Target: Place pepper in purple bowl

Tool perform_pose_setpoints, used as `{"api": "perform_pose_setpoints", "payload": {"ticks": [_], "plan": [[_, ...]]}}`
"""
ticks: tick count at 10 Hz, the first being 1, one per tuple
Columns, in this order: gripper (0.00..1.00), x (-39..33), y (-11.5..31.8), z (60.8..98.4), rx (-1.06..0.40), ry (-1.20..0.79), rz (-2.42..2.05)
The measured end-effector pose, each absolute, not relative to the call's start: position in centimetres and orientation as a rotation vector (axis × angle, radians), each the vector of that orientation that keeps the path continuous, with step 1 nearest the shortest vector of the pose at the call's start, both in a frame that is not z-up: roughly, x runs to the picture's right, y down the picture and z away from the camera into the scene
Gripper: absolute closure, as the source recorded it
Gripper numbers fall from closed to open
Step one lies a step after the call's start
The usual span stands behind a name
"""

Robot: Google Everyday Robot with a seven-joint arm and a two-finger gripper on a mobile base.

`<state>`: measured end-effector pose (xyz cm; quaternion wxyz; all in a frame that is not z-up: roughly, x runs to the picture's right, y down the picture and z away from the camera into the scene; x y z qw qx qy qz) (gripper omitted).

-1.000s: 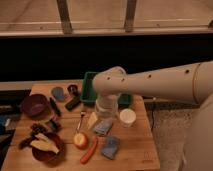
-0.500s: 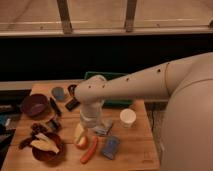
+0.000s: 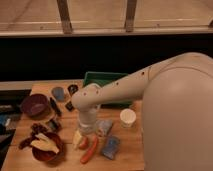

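You're at the reach step: the gripper (image 3: 86, 131) hangs low over the light wooden desk (image 3: 127, 146), fingers released and holding nothing. The long orange-red pepper (image 3: 90, 150) lies on the desk just beside it. Next you need to descend, clench on the pepper, then carry it left to the round dark purple bowl (image 3: 26, 100). The desk is cluttered and the wall behind is dark.

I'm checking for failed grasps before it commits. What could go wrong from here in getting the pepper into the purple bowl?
The end effector hangs open just up and left of the pepper. An orange item crowds the pepper's upper end, so the grasp may catch that instead. The purple bowl sits far left and the reddish-brown bowl lies nearer; the pepper might land in the wrong one.
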<state>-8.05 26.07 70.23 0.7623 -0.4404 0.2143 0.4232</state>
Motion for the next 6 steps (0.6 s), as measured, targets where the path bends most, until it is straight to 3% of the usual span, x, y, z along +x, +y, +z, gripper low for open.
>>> {"api": "perform_pose_setpoints", "payload": {"ticks": [6], "plan": [[0.20, -7.6, 28.1, 72.2, -0.988, 0.511, 0.968]]}}
